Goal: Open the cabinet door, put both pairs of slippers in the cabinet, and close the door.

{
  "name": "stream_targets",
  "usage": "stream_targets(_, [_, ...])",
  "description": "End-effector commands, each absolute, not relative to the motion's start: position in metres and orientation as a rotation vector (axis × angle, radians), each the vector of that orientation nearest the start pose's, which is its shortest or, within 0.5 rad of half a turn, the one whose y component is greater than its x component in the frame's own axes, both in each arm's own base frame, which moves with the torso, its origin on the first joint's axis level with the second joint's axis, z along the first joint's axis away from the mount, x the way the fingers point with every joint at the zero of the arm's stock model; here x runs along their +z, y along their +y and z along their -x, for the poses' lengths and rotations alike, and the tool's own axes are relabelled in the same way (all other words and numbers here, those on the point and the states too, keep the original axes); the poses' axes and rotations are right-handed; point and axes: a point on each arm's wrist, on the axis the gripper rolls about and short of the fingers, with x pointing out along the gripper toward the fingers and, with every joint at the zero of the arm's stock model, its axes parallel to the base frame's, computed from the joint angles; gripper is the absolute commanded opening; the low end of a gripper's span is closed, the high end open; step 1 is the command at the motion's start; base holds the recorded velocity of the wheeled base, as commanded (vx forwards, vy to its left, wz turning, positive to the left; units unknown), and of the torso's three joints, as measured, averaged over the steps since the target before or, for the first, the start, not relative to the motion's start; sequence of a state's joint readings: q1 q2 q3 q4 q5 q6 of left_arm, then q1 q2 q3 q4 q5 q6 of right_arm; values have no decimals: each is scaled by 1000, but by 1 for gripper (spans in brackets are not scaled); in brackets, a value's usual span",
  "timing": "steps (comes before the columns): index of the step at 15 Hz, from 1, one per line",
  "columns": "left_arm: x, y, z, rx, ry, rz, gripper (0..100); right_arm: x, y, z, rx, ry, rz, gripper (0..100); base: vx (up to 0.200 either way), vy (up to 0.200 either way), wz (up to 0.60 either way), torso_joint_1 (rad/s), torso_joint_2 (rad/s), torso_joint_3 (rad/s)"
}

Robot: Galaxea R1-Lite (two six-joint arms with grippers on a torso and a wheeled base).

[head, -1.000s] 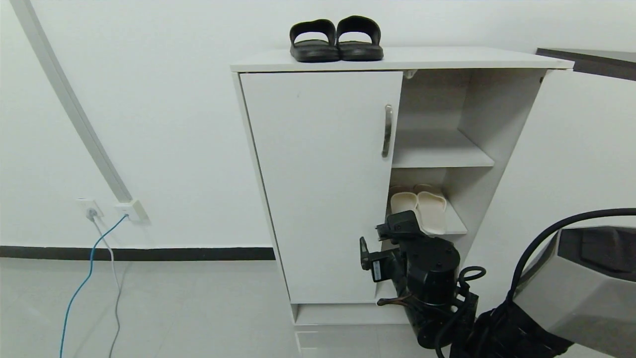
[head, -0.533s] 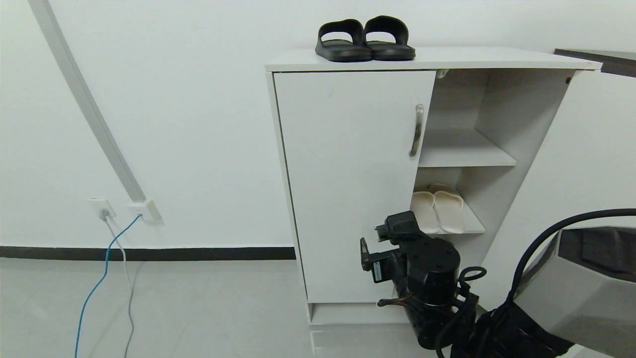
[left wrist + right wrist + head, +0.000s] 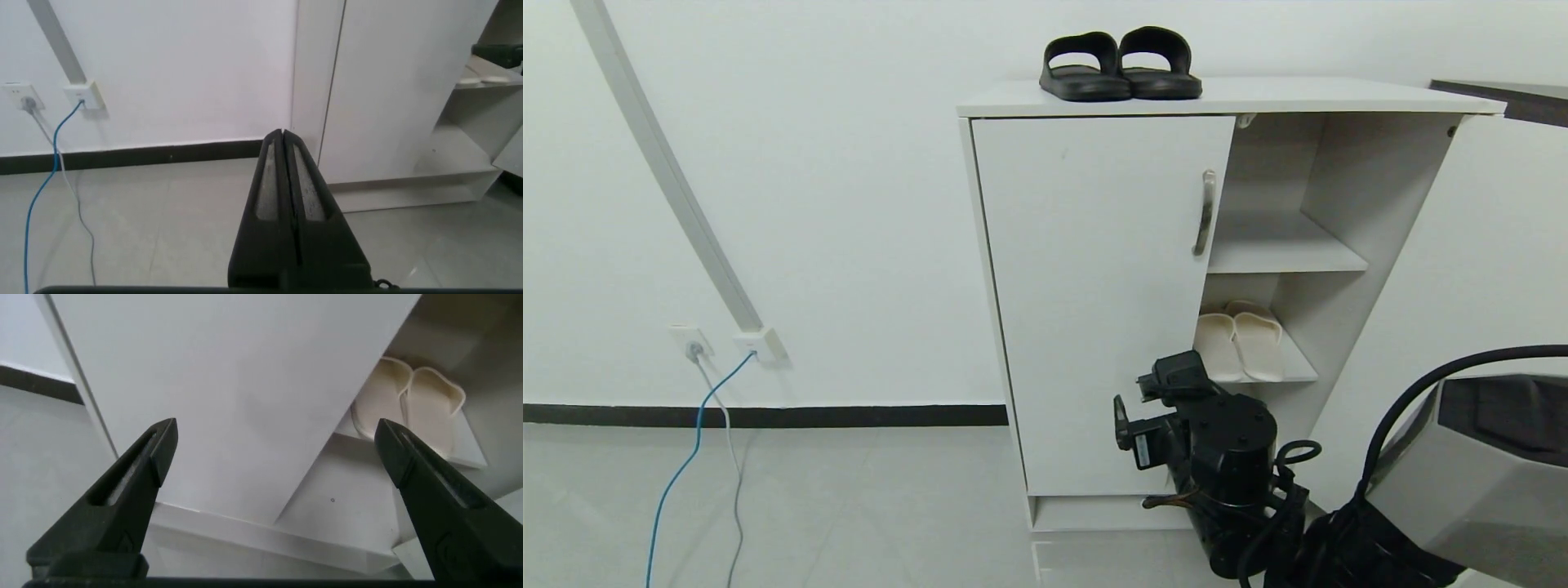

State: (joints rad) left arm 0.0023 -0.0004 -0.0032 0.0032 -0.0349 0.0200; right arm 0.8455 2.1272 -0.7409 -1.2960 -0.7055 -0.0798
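1. Head view: a white cabinet (image 3: pixel 1339 96) stands against the wall. Its left door (image 3: pixel 1094 310) is closed and carries a metal handle (image 3: pixel 1205 212). Its right door (image 3: pixel 1470 269) stands wide open. The pair of black slippers (image 3: pixel 1120 64) sits side by side on the top of the cabinet. The pair of cream slippers (image 3: pixel 1240 347) lies on the lower shelf (image 3: pixel 1303 374) inside, below the upper shelf (image 3: pixel 1282 249). The right arm (image 3: pixel 1225 441) is low in front of the cabinet, near the inner edge of the closed door. On the wall to the left is a socket (image 3: pixel 689 338), and a blue cable (image 3: pixel 678 474) hangs from the wall to the floor (image 3: pixel 849 506).
2. Left wrist view: the left gripper (image 3: pixel 283 140) has its jaws pressed fully together, with nothing between them. It is above the floor and points toward the wall just beside the cabinet.
3. Right wrist view: the right gripper (image 3: pixel 275 429) has its jaws spread wide and they hold nothing. Between them show the closed left door and, farther in, the cream slippers on their shelf, apart from the jaws.
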Motion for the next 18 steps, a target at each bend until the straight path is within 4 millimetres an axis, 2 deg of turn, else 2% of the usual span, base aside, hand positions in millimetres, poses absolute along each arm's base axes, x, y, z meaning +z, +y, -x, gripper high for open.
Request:
stream_targets(1, [76, -1, 23, -32, 0, -20, 0, 86, 261, -252, 141, 64, 147, 100, 0, 0, 0, 0, 0, 0])
stream_targets(6, [76, -1, 23, -32, 0, -20, 0, 83, 260, -251, 141, 72, 157, 100, 0, 0, 0, 2, -26, -33])
stream_targets(9, [76, -1, 23, -32, 0, -20, 0, 84, 260, -250, 141, 71, 156, 100, 0, 0, 0, 1, -212, -316])
stream_targets(18, [76, -1, 23, -32, 0, -20, 0, 82, 259, -250, 143, 75, 161, 100, 0, 0, 0, 85, -479, -360])
